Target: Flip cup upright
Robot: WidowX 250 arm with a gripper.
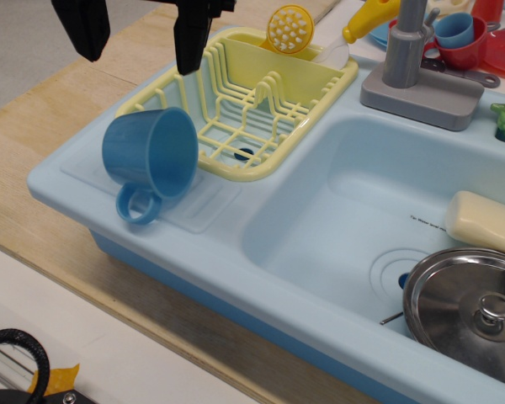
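The medium-blue cup point(149, 157) lies on its side on the pale sink's drainboard point(84, 172), left of the yellow dish rack. Its mouth faces right and toward me, and its loop handle rests low at the front. My gripper point(139, 38) hangs above and behind the cup at the top left, with its two black fingers point(190, 35) spread wide apart and nothing between them. It does not touch the cup.
The yellow dish rack point(252, 109) sits right of the cup with a yellow strainer at its back. A grey faucet point(412, 67) stands behind the basin. A steel pot lid point(471, 307) and a cream block point(486, 223) lie in the basin. A small blue cup in a red cup point(459, 38) is at the back right.
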